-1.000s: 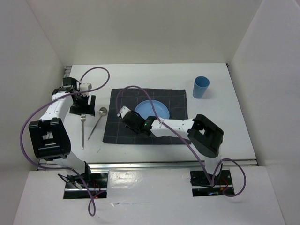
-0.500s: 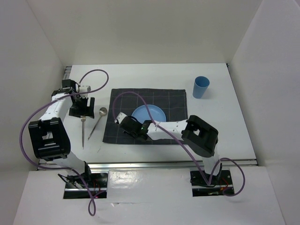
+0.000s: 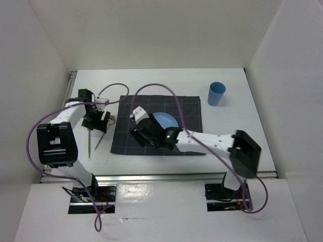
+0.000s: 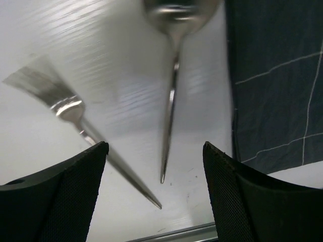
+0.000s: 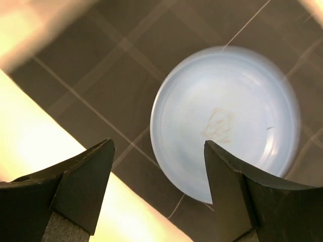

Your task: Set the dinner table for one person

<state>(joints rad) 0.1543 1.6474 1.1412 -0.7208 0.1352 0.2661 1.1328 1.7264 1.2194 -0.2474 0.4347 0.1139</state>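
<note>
A light blue plate lies flat on the dark grey checked cloth in the middle of the white dinner table. My right gripper hovers open over the plate's left rim, holding nothing. A spoon and a fork lie on the table left of the cloth. Above their handles my left gripper stands open and empty, with both handle tips showing between its fingers. A blue cup stands upright at the back right.
White walls close in the table on the left, back and right. A metal rail runs along the near edge. Purple cables arch over the cloth and the left arm. The cloth's left edge lies just right of the spoon.
My right gripper has gone from shut to open, and the plate now lies free on the cloth. Its arm has swung out to the right. My left gripper has moved lower over the spoon and fork.
</note>
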